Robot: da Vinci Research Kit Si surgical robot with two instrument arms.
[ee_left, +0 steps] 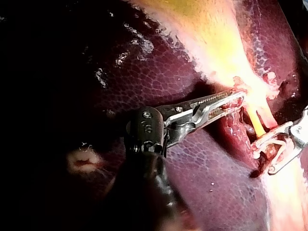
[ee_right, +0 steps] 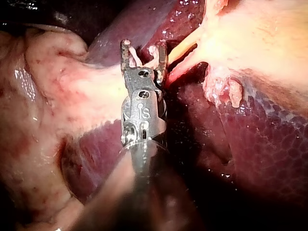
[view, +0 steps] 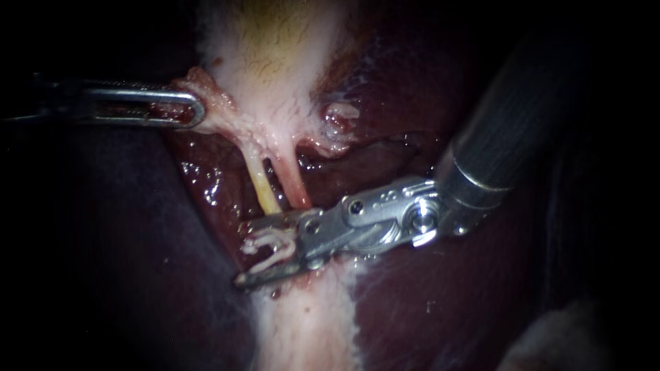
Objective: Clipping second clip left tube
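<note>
Slotted steel left instrument (view: 194, 110): jaws closed on pale tissue (view: 213, 103) beside the yellowish gallbladder (view: 275, 48). Right instrument (view: 242, 252): jaws spread, cradling a white clip (view: 271, 247). The thin yellow left tube (view: 265, 189) vanishes behind its upper jaw.

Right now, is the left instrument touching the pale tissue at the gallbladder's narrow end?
Touching. The left wrist view shows the left instrument with both jaws pressed on a fold of the pale tissue, no gap showing.

Silver, screw-jointed right instrument (view: 258, 251) on dark shaft (view: 509, 117); left instrument (view: 192, 108) slotted, steel-grey.
</note>
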